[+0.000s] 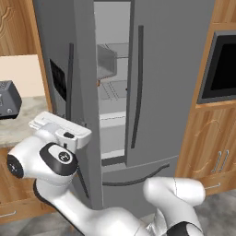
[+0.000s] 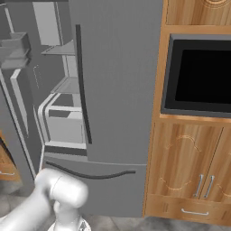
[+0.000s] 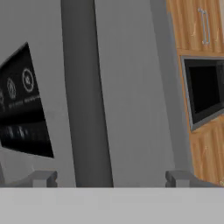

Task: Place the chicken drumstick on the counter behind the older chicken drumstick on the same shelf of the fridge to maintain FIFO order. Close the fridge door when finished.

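The gripper (image 3: 111,178) is standing wide open and holding nothing, its two fingertips (image 3: 43,178) showing far apart in the hand view, close against the fridge (image 1: 175,69). Between them the left door's vertical bar handle (image 3: 85,96) is running upward, with the black dispenser panel (image 3: 22,105) just to its left. In the left base view the hand is hovering beside this handle (image 1: 70,78). The left door is standing ajar, exposing two pale shelves (image 1: 113,90) and one bin (image 1: 106,62). A small orange-brown speck (image 1: 98,83), possibly a chicken drumstick, is sitting at the shelf's edge, well above the hand. One counter (image 1: 23,117) is carrying a dark appliance (image 1: 8,99).
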Motion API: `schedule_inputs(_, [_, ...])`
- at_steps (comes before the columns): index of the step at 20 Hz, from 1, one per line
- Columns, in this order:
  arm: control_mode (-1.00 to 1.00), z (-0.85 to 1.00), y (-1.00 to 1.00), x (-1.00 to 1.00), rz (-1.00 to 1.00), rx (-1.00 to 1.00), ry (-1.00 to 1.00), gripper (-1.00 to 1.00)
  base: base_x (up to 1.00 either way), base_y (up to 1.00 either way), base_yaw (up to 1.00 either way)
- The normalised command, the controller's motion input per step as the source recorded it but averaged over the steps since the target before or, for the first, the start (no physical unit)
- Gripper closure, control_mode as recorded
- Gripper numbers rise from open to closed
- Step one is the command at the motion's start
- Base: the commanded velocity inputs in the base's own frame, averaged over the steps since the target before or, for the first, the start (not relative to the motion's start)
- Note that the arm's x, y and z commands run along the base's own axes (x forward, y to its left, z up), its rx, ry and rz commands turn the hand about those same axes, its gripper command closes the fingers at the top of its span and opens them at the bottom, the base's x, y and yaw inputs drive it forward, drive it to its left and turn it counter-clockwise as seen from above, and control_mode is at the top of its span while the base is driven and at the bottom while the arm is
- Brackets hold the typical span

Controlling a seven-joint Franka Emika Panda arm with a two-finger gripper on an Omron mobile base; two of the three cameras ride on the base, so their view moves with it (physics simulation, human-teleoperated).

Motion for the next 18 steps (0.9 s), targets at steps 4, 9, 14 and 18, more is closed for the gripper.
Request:
schedule_inputs(4, [-1.0,0.2,-0.81,0.44,0.0,0.03,-0.04,-1.0,0.0,0.0,0.0])
schedule_inputs(9, [-1.0,0.1,-0.78,0.49,0.0,0.04,-0.02,-1.0,0.0,0.0,0.0])
schedule_inputs(14, [-1.0,0.09,-0.47,0.78,0.0,0.06,-0.02,-1.0,0.0,0.0,0.0])
schedule_inputs(18, [-1.0,0.06,-0.41,0.82,0.0,0.06,0.0,-1.0,0.0,0.0,0.0])
